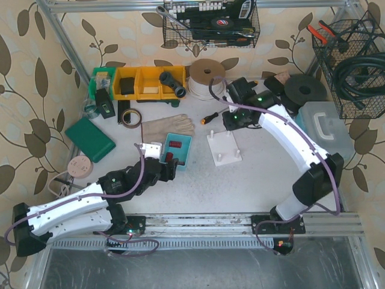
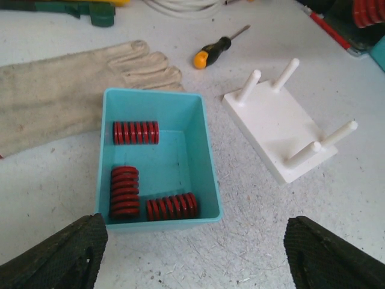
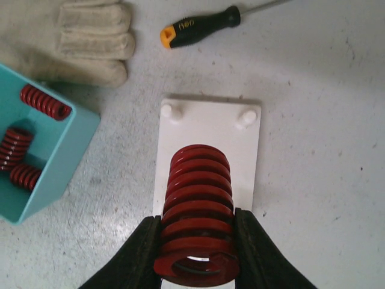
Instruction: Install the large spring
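Observation:
My right gripper (image 3: 197, 218) is shut on a large red spring (image 3: 198, 180), holding it upright above the near end of the white peg plate (image 3: 207, 129). Two far pegs (image 3: 171, 111) stand bare beyond the spring; the near pegs are hidden by it. In the top view the right gripper (image 1: 233, 120) hovers just behind the plate (image 1: 224, 147). My left gripper (image 2: 195, 259) is open and empty, just in front of the teal bin (image 2: 207, 156), which holds three smaller red springs (image 2: 136, 132). The left wrist view shows the plate (image 2: 274, 129) with all its pegs bare.
A work glove (image 1: 168, 126) lies behind the teal bin (image 1: 183, 141), and a yellow-and-black screwdriver (image 1: 210, 117) lies behind the plate. Yellow bins, a tape roll, a cord coil and a green pad stand along the back and left. A plastic case stands at the right.

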